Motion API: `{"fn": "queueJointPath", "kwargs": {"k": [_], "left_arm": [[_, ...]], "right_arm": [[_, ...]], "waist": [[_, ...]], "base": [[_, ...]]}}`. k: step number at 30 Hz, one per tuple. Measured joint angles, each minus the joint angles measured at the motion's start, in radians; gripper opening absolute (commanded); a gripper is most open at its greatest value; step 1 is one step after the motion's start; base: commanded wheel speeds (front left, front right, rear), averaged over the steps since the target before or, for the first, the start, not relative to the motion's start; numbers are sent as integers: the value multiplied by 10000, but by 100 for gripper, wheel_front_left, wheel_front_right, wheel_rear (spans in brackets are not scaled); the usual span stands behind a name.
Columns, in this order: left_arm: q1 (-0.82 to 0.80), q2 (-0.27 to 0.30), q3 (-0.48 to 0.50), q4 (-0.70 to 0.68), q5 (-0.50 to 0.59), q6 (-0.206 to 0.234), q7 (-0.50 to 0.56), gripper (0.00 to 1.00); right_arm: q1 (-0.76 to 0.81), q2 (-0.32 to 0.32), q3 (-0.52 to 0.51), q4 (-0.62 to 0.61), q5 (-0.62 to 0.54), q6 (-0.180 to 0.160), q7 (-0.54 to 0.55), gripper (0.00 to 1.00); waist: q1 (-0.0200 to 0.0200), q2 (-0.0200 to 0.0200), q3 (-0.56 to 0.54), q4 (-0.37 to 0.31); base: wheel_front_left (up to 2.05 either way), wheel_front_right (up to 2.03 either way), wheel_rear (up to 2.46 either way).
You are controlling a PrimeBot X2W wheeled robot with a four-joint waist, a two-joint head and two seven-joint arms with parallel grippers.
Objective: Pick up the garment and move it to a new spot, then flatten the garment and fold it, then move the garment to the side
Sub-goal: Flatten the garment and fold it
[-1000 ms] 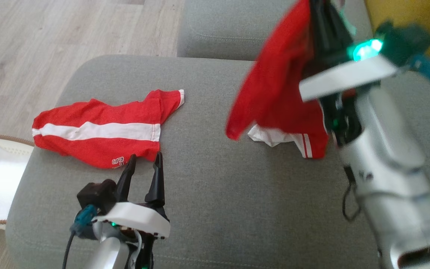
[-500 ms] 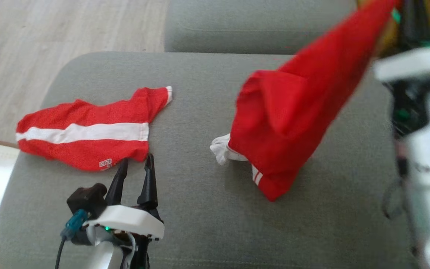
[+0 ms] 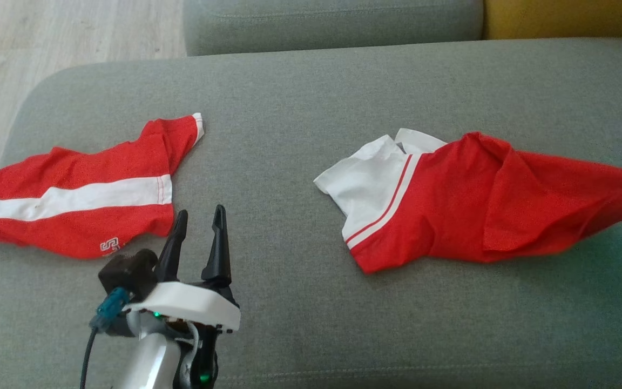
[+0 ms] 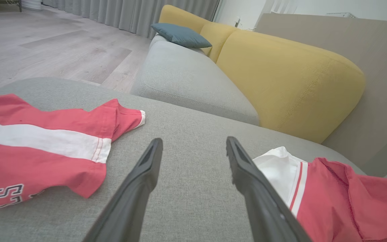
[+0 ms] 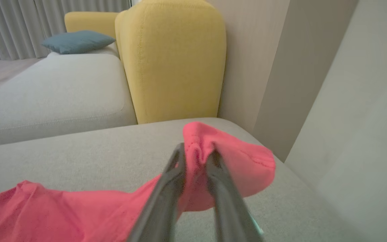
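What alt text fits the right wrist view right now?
A bunched end of the red garment sits between the fingers of the right gripper, the rest trailing left across the grey cushion. Behind stand a yellow backrest and a blue pillow.

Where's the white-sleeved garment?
The garment lies right of the striped shirt on the grey cushion in the head view, its end between the fingers of the right hand.

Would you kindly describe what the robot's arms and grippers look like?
The left gripper has two long, tapered black fingers on a white housing, with a teal connector, dark cable, green light and silvery forearm. The right gripper has dark grey fingers.
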State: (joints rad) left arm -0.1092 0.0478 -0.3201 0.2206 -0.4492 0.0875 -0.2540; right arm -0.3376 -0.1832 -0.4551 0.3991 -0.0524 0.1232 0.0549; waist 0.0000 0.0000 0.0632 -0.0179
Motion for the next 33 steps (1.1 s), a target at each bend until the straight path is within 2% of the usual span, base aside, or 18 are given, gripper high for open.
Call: {"fn": "queueJointPath", "kwargs": {"k": [4,9,11,15,22,30,33], "left_arm": [[-51,0,-44,125,79,-31,0,100],[-67,-2,-50,173,79,-86,0,100],[-71,-2,-38,169,79,-86,0,100],[-66,-2,19,38,77,-86,0,100],[62,-2,119,-612,73,-88,0,100],[413,0,123,-995,21,-84,0,100],[494,0,109,-997,21,-84,0,100]], "right_arm": [[1,988,-395,-447,-1108,0,35,100],[5,1233,-270,-886,-1231,0,-316,100],[35,1235,242,-1101,-991,0,-594,100],[299,1315,1994,-1632,-90,0,-1181,100],[1871,1360,4228,-2512,1317,0,-1776,100],[3001,1367,5139,-2328,2021,0,-2345,100],[3035,1371,5173,-2171,2150,0,-2477,100]], "waist": [[0,0,44,-45],[0,0,-56,-14],[0,0,-151,17],[0,0,-406,80],[0,0,-741,226],[0,0,-790,376],[0,0,-777,421]], "base": [[0,0,0],[0,0,0],[0,0,0],[0,0,0],[0,0,0],[0,0,0],[0,0,0]]}}
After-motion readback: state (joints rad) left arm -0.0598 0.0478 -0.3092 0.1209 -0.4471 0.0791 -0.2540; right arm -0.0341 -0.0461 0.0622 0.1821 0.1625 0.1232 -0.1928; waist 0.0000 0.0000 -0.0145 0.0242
